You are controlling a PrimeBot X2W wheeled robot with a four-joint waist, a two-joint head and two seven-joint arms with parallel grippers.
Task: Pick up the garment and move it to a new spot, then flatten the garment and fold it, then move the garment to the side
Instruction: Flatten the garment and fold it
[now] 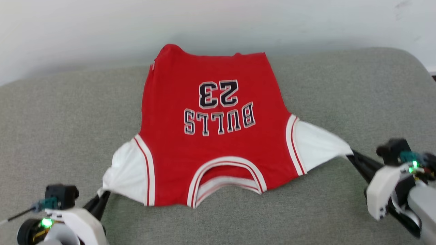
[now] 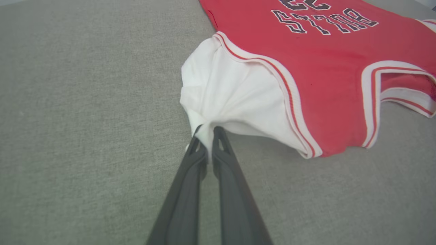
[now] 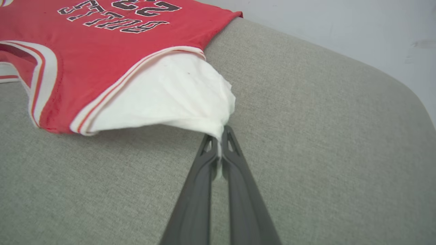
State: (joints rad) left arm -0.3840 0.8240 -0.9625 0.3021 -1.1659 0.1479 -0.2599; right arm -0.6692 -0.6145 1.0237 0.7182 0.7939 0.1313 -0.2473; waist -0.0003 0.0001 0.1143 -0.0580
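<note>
On my left, the left gripper [image 1: 102, 196] has its two dark fingers pinched shut on the bunched tip of the white left sleeve [image 1: 126, 172], and the cloth fans out from that pinch toward the body of the shirt [image 1: 211, 146]. The shirt lies face up on the grey cushion [image 1: 51, 119], spread between my two arms, with the collar [image 1: 224, 177] nearest me and the hem [image 1: 211, 54] far off by the wall [image 1: 102, 27], so the lettering reads upside down from my head camera. Its long axis therefore runs straight away from me, and the line between my two grips crosses it at shoulder height. That line is not square, though. On my right, the right sleeve [image 1: 318, 144] is drawn out to a point, and the right gripper [image 1: 351, 156], clamped shut on that tip, sits further from me than the left one. Both sleeve tips look raised a little off the cushion, judging by the shadow beneath them, and the collar end of the red body is lifted too. I judge neither arm nearer to the shirt, since each already holds a corner. What matters for flattening is pulling outward evenly and bringing the two grips level.
</note>
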